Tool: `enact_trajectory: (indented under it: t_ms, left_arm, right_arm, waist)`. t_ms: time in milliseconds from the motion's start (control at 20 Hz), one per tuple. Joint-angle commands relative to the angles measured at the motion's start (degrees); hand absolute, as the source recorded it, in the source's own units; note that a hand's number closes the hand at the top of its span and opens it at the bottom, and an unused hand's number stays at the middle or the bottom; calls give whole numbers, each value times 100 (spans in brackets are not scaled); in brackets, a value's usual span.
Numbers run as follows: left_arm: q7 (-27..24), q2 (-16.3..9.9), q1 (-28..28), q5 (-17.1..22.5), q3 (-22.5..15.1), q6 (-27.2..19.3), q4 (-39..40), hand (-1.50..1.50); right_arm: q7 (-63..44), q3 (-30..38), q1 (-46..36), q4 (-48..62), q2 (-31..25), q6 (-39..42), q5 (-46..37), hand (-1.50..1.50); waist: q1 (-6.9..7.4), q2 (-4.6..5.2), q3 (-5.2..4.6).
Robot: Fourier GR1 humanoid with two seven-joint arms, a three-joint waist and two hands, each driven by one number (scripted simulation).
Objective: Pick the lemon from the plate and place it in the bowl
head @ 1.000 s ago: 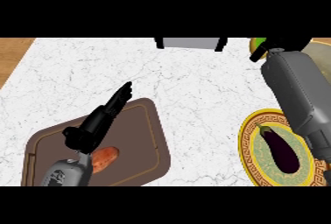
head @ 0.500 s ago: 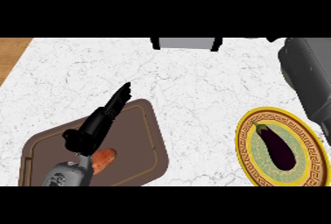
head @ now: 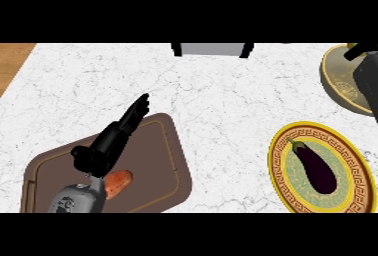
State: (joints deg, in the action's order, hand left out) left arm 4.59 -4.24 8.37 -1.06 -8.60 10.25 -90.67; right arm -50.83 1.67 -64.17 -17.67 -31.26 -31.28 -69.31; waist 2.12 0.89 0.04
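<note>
Two dishes lay on the white marbled counter at the right side of the head view: a yellow-rimmed plate with a patterned border near the lower right, and a brassy-looking bowl further up, cut off by the right edge. On the plate rested a dark purple eggplant, lying lengthwise with its stem end toward the top of the view; no lemon could be made out anywhere, so the fruit named in the task could not be placed. The left hand hung over a brown tray at the lower left, its fingers straight and stretched out toward the upper right, holding nothing. Just beside the grey forearm, an orange-red item, partly hidden, lay on the tray. At the far right edge, a dark shape overlapped the bowl; it seemed to belong to the right arm, but the right hand's fingers could not be told. A grey block with dark ends stood at the counter's far edge, top centre.
</note>
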Motion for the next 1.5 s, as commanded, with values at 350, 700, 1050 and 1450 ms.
enact_trajectory:
  t_ms: [350,700,1050,1450]
  left_arm:
    - [-91,107,-46,-175,-105,-113,-44,0]
    - [197,13,-36,4,-8,34,-296,0]
    - [217,44,276,11,103,25,-5,0]
    - [42,-52,-121,-12,174,52,-105,0]
  right_arm:
    - [1187,1424,373,867,-445,721,1464,150]
    - [2622,1882,682,590,-727,472,1967,-150]
    - [2883,2370,873,281,-787,-1004,2338,-150]
    - [3257,3129,1340,-284,-916,-1457,3261,-150]
  waist:
    - [50,52,26]
    - [66,28,20]
    - [35,36,22]
    - [-160,-76,3]
